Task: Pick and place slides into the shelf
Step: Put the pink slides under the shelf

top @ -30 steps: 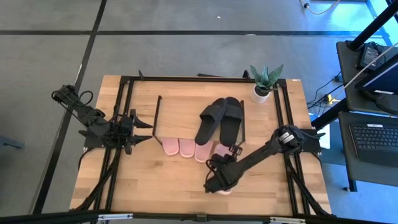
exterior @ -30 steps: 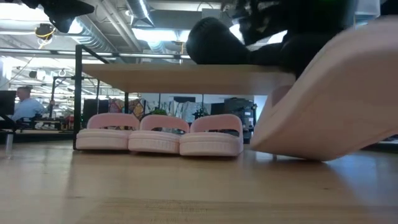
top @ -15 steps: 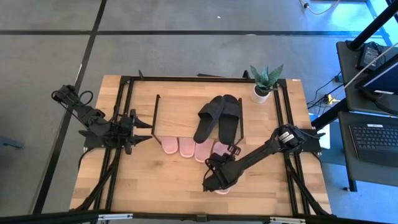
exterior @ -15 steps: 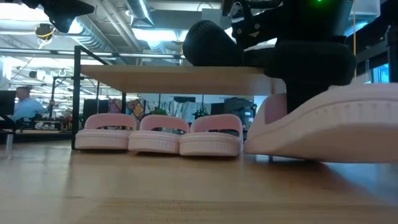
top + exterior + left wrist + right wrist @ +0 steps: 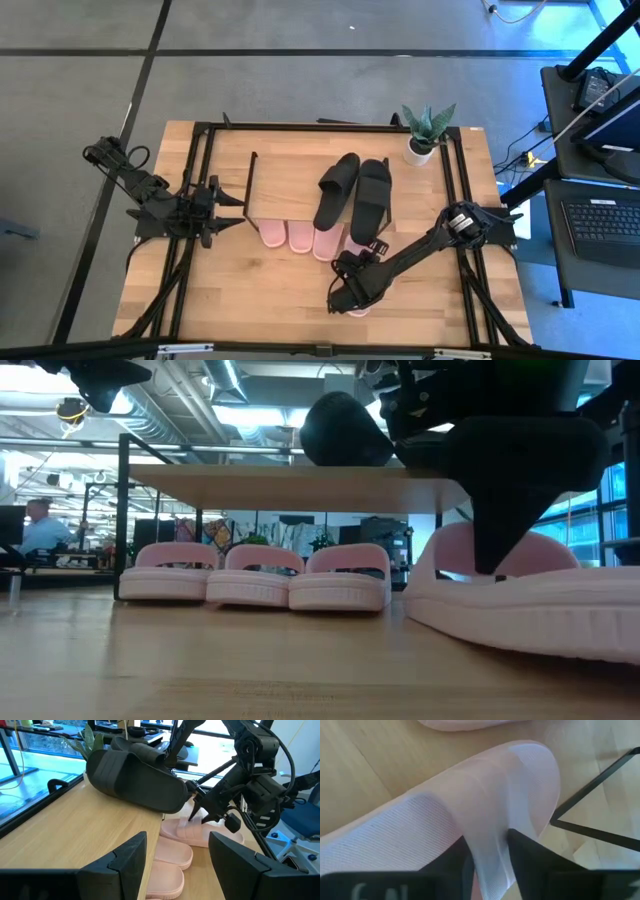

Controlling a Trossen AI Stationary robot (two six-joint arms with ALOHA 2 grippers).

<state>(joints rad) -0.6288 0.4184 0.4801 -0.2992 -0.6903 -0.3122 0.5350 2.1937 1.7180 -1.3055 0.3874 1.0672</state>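
Note:
The shelf [image 5: 290, 180] stands mid-table with two black slides [image 5: 355, 192] lying on its top board. Three pink slides [image 5: 300, 238] stand side by side on the table under it [image 5: 255, 575], heels sticking out toward the near edge. My right gripper [image 5: 352, 292] is part open around the strap of a fourth pink slide [image 5: 520, 615], which lies on the table just off the shelf's near right corner. My left gripper [image 5: 228, 210] waits open and empty at the shelf's left end [image 5: 177, 865]. My right gripper has the pink slide's wide strap [image 5: 487, 845] loose between its two parted fingers [image 5: 532, 852], at the strap's edge near the top of the arch. The fingers come from above, pointing down [image 5: 497, 565]. The slide lies flat, its sole [image 5: 520, 630] on the table.
A potted plant [image 5: 425, 135] stands at the table's far right, beside the shelf. The black frame rails [image 5: 455, 200] run along both sides of the table. Bare wood lies along the near edge [image 5: 250, 300].
My right gripper has gone down with the pink slide. The slide was tilted, one end raised off the table; it now lies flat on its sole. The two black slides on the shelf top have shifted a little apart at their far ends.

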